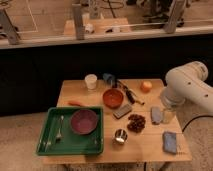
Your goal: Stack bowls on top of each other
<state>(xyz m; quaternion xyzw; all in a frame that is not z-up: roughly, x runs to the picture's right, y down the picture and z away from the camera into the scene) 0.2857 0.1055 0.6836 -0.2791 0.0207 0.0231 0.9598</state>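
Note:
The glossy orange-red bowl (pixel 113 97) stands upright in the middle of the wooden table (pixel 150 150). The wider purple-maroon bowl (pixel 83 121) sits upright inside the green tray (pixel 70 148) at the front left. The two bowls are apart. My white arm (pixel 186 86) reaches in from the right. My gripper (pixel 168 115) hangs below it, high over the table's right side, well to the right of both bowls and next to a grey-blue cloth-like thing (pixel 156 115).
Also on the table are a white cup (pixel 90 81), a small metal cup (pixel 120 135), an orange fruit (pixel 146 86), a dark cluster (pixel 135 122), a dark flat block (pixel 122 111), a carrot (pixel 76 103), a black tool (pixel 128 93) and a second grey-blue thing (pixel 170 141). A fork (pixel 60 128) lies in the tray.

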